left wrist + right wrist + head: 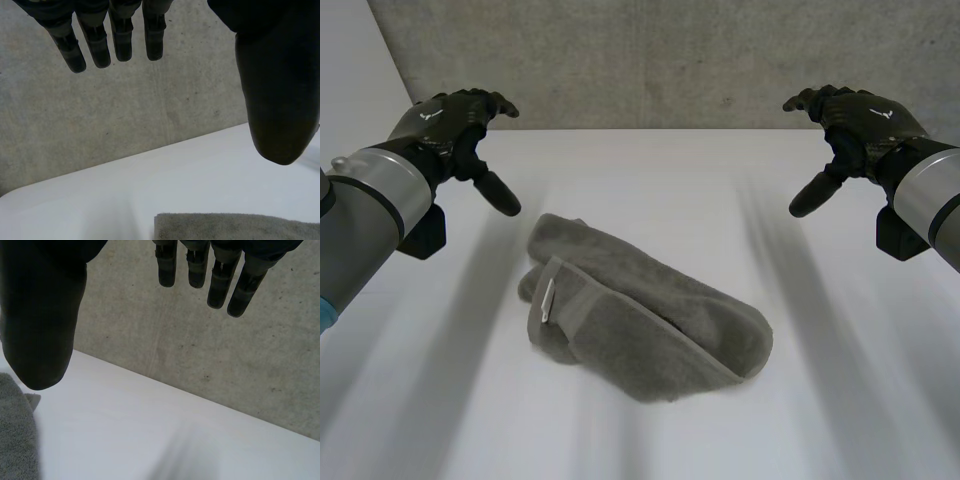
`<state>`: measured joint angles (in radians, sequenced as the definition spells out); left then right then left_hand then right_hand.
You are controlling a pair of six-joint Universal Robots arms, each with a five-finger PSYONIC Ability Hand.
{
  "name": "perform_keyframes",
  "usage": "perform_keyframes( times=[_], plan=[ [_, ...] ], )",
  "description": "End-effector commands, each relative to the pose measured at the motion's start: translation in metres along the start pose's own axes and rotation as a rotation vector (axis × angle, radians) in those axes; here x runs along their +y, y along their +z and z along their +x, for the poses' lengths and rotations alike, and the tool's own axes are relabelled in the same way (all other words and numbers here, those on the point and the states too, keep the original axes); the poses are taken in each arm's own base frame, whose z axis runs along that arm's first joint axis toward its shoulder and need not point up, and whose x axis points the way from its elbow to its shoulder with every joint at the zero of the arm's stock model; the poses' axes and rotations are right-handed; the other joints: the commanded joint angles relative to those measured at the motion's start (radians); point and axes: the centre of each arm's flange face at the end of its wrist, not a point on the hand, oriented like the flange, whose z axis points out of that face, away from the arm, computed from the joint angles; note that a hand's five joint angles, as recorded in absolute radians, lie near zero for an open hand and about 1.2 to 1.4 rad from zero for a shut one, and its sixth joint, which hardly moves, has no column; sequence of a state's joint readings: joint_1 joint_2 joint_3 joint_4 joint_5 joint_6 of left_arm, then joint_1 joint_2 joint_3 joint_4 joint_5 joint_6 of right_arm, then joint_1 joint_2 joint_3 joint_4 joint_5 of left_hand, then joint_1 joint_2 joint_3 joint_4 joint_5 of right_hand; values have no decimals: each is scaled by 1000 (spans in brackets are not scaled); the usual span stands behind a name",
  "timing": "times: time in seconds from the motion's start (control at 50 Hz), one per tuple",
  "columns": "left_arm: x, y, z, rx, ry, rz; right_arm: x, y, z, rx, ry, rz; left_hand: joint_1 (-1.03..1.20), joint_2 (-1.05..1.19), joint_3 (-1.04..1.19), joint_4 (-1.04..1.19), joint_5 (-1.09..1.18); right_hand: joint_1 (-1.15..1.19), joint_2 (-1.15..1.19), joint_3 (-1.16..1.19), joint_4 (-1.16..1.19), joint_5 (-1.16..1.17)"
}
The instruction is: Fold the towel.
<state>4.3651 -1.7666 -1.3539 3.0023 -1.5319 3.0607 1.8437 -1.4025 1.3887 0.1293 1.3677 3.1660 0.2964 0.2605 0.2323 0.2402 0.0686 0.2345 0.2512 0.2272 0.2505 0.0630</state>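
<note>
From the head view, the towel (645,315) lies in a loose grey heap in the middle of the white tabletop (840,400), partly doubled over on itself. One hemmed edge runs across the top of the heap, and there is what looks like a small label (547,300) on that hem, though it is hard to be sure. The left hand (460,125) hangs in the air off to one side of the towel, well apart from it, fingers spread and relaxed, holding nothing. The right hand (855,125) mirrors it on the other side, also raised, spread wide and empty. A grey concrete wall (670,50) stands behind the tabletop.

Over to the left wrist view: the fingers (117,45) reach straight out, the thumb (277,100) is set well away from them, and nothing sits between them. Below the palm a flat edge of the towel (235,226) shows on the tabletop (100,200), clear of the hand.

Now the right wrist view: the fingers (220,285) are straight, the thumb (42,330) is wide of them, and the grasp is empty. A corner of the towel (17,440) lies beneath the thumb on the tabletop (150,430), not touched.
</note>
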Motion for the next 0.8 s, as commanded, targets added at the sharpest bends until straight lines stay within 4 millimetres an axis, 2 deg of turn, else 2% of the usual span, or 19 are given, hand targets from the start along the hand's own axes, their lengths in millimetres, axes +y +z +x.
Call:
perform_keyframes(
  times=[0.02,0.06,0.1,0.14,0.18,0.2,0.22,0.24,0.26,0.28,0.3,0.32,0.34,0.36,0.4,0.42,0.46,0.58,0.8],
  plan=[
    [10,-6,10,38,5,-27,-5,0,-1,-18,-37,18,-16,20,-58,-66,38,-60,-77,-53,-76,-63],
    [17,-11,19,78,11,-48,-6,-1,2,-12,-78,14,-15,20,-58,-66,38,-60,-77,-53,-76,-63],
    [31,-22,36,173,50,-91,1,-2,4,-26,-152,-23,-18,18,-58,-66,35,-60,-77,-53,-76,-63],
    [38,-25,41,212,92,-107,9,-5,4,-55,-224,-68,-18,18,-58,-66,35,-60,-77,-53,-76,-63],
    [48,-28,44,241,141,-129,31,-15,7,-116,-349,-181,-21,15,-58,-66,32,-60,-77,-53,-76,-63],
    [56,-30,45,258,193,-145,31,-15,7,-117,-350,-181,-18,18,-58,-66,35,-60,-77,-53,-76,-63],
    [56,-30,45,258,194,-145,43,-21,11,-142,-382,-247,-18,18,-58,-66,35,-60,-77,-53,-76,-63],
    [64,-33,46,269,244,-162,57,-27,11,-177,-391,-304,-15,20,-58,-66,38,-60,-77,-53,-76,-63],
    [73,-35,49,286,289,-174,57,-27,11,-177,-391,-304,-15,20,-58,-66,38,-60,-77,-53,-76,-63],
    [73,-35,49,286,290,-174,70,-32,10,-199,-381,-350,-15,20,-58,-66,38,-60,-77,-53,-76,-63],
    [83,-35,52,301,326,-188,80,-35,9,-217,-366,-372,-15,20,-58,-66,38,-60,-77,-53,-76,-63],
    [83,-35,52,301,326,-188,81,-35,9,-217,-366,-372,-15,20,-58,-66,38,-60,-77,-53,-76,-63],
    [93,-35,55,315,357,-200,90,-38,7,-243,-364,-382,-15,20,-58,-66,38,-60,-77,-53,-76,-63],
    [102,-34,57,327,381,-215,90,-38,7,-243,-364,-382,-15,20,-58,-66,38,-60,-77,-53,-76,-63],
    [110,-34,58,338,395,-230,108,-42,4,-290,-345,-388,-15,20,-58,-66,38,-60,-77,-53,-76,-63],
    [119,-33,58,344,404,-250,108,-42,4,-290,-345,-388,-15,20,-58,-66,38,-60,-77,-53,-76,-63],
    [125,-30,59,347,407,-259,121,-44,4,-326,-340,-368,-18,18,-58,-66,35,-60,-77,-53,-76,-63],
    [138,-16,60,348,415,-233,134,-44,2,-375,-335,-335,8,44,-58,-66,61,-60,-77,-53,-76,-63],
    [151,-5,60,345,417,-246,174,-32,-1,-418,-303,-383,196,232,-58,-66,249,162,145,-53,-76,159]
  ],
)
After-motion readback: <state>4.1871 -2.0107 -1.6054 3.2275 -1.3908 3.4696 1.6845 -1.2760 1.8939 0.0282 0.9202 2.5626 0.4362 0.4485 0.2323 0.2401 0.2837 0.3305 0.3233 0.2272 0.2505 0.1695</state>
